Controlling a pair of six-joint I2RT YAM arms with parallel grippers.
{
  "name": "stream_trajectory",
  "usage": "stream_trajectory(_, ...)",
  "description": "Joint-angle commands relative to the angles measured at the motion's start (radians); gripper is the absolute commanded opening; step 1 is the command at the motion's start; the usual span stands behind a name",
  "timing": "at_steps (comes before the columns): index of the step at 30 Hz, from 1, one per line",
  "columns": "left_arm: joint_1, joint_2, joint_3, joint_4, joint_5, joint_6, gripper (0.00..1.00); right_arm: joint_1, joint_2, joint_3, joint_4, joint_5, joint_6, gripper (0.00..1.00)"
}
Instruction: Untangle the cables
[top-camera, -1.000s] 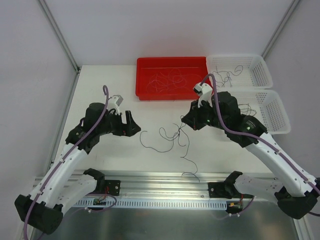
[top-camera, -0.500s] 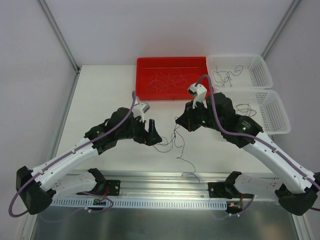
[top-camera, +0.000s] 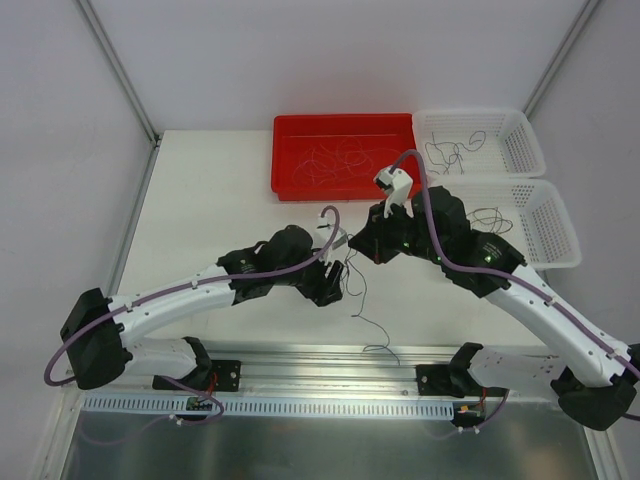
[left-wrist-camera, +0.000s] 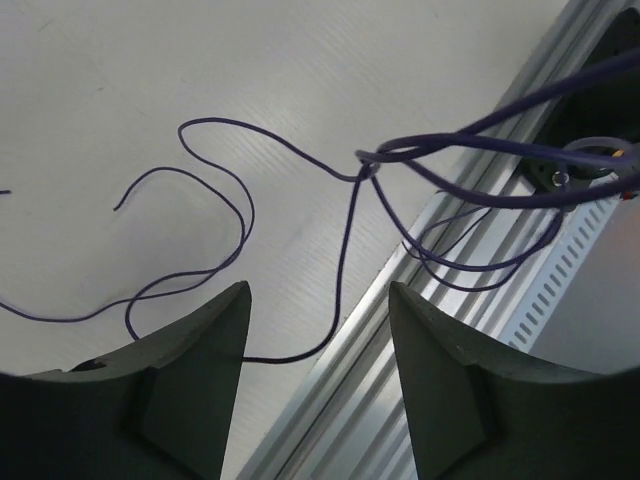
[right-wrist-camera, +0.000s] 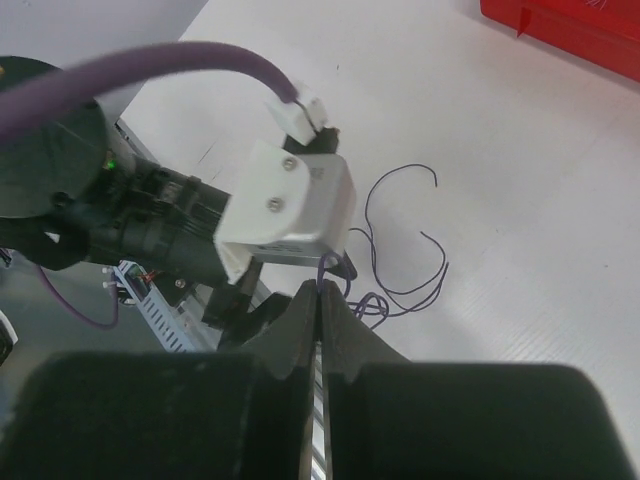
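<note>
Where white table (top-camera: 210, 200) meets back wall (top-camera: 330, 50), red tray (top-camera: 292, 175) holds cables (top-camera: 338, 158).

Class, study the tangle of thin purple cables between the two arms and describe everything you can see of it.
The cables are hair-thin, flexible purple strands joined at a small knot. Loose curls lie on the white table; several strands rise from the knot, in slack loops. The right tool, shut, pinches one strand at its tips. The left tool is open, its jaws either side of a strand without gripping it.
</note>
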Motion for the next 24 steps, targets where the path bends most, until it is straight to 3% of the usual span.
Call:
stream_trajectory(1, -0.011, 0.036, 0.036, 0.042, -0.055, 0.060, 0.56, 0.009, -0.037, 0.031, 0.035, 0.000, 0.017, 0.01)
stream_trajectory(4, -0.011, 0.032, 0.027, 0.045, -0.075, 0.062, 0.39, 0.007, -0.054, 0.019, 0.027, 0.021, 0.003, 0.01)
stream_trajectory(5, -0.011, 0.023, 0.022, 0.045, -0.090, 0.064, 0.25, 0.007, -0.059, 0.016, 0.024, 0.027, 0.000, 0.01)
stream_trajectory(8, -0.011, -0.002, 0.005, 0.047, -0.112, 0.067, 0.00, 0.006, -0.063, 0.001, 0.019, 0.050, -0.007, 0.01)
stream_trajectory(16, 0.001, -0.187, -0.064, 0.036, -0.218, 0.002, 0.00, -0.103, -0.069, -0.094, -0.056, 0.293, 0.095, 0.01)
stream_trajectory(20, 0.023, -0.212, -0.059, 0.016, -0.189, -0.041, 0.00, -0.121, -0.074, -0.137, 0.013, 0.192, 0.109, 0.42)
stream_trajectory(24, 0.024, -0.180, -0.019, -0.002, -0.186, -0.056, 0.00, -0.120, -0.078, -0.191, 0.085, 0.065, 0.126, 0.55)
